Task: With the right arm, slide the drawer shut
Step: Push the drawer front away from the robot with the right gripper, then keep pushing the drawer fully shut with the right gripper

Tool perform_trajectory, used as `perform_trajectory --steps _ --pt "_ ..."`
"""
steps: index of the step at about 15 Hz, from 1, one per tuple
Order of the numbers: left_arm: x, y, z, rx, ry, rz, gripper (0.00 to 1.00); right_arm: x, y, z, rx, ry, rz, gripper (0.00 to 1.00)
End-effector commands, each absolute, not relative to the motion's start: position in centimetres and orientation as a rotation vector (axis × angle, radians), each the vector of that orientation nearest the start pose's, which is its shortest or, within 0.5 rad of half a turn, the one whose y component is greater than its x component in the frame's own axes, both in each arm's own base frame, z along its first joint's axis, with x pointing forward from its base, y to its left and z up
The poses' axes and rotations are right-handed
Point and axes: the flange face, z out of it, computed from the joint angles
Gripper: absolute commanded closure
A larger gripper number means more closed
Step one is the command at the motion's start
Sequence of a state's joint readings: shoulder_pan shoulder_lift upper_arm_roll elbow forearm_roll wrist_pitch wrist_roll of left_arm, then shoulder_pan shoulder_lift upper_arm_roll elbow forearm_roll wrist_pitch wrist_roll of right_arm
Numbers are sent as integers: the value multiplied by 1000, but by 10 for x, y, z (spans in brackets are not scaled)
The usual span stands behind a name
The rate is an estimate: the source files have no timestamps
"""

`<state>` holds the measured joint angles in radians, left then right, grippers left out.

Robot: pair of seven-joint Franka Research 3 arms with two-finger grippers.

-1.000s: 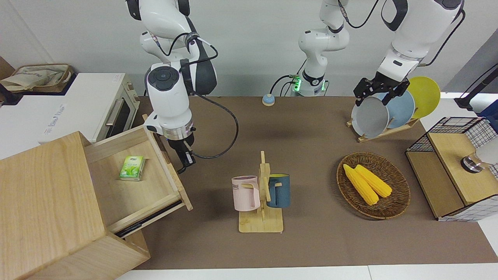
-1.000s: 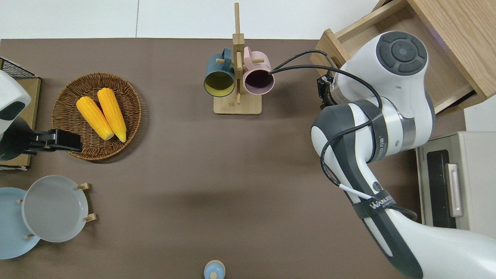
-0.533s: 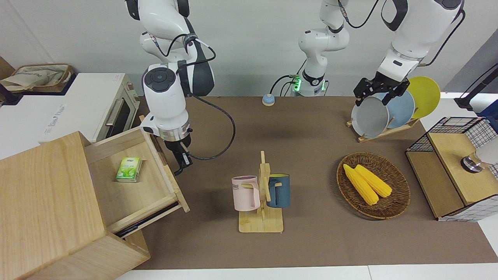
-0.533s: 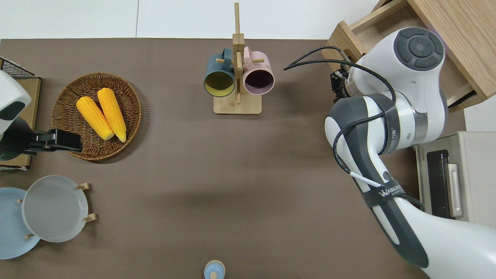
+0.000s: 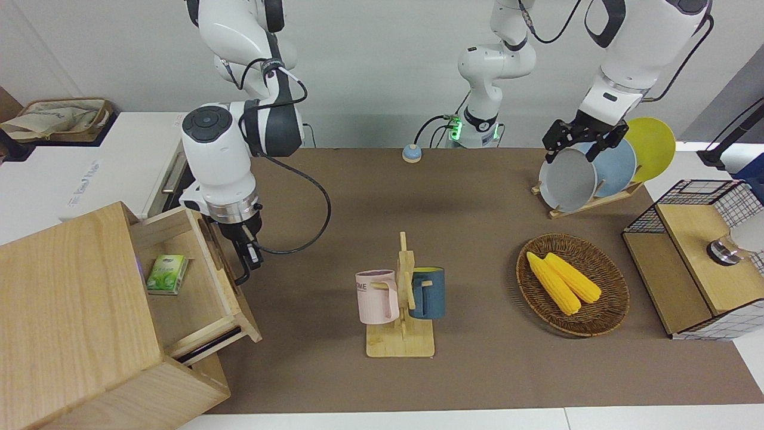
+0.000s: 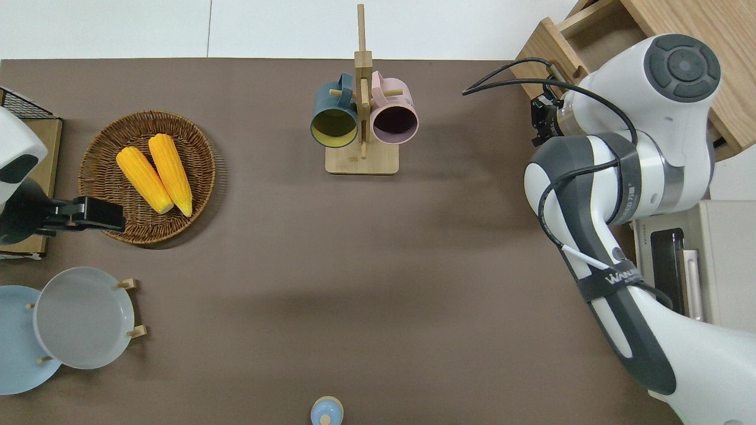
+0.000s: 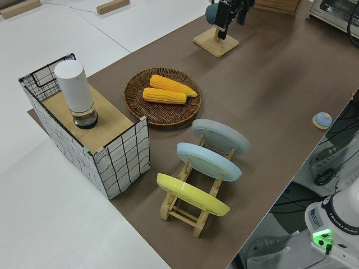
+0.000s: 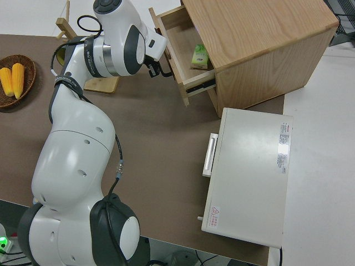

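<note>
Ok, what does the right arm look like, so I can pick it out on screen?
The right arm is glossy white with a dark grey elbow section, a silver wrist ring and a black claw. A black cable loops alongside it, and a dark band carries white lettering.

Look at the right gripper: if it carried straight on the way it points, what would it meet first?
The right gripper points down beside the drawer front, so it would probably meet the brown table mat first; depth is unclear.

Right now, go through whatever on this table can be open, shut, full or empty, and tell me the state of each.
drawer: partly open, green box inside
right hand: at the drawer's front
white oven: door shut
wicker basket: holds two corn cobs
plate rack: three plates standing
mug stand: two mugs hung
left arm: parked
</note>
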<state>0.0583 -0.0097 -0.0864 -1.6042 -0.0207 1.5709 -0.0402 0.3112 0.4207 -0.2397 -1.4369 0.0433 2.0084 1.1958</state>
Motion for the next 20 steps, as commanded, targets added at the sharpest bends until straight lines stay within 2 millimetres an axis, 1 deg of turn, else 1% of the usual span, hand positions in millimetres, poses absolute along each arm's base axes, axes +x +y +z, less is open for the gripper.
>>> perform_trajectory --steps 1,3,6,9,16,20 --pt "546 -17 616 -3148 -5 51 2 703 62 477 -2561 1591 -282 1000" --pt "546 -17 616 -3148 -7 49 5 704 54 477 -2579 1542 -278 1000" --pt "546 -18 616 -3148 -5 49 5 705 36 478 -2574 1530 -271 1000" --pt "546 -17 616 -3148 -7 51 2 707 17 484 -2569 1505 -274 1000" --pt "546 -17 616 -3148 -7 49 5 708 -11 485 -2580 1496 -287 1000" --pt "546 -17 616 -3148 -5 51 5 707 -24 486 -2586 1486 -286 1000"
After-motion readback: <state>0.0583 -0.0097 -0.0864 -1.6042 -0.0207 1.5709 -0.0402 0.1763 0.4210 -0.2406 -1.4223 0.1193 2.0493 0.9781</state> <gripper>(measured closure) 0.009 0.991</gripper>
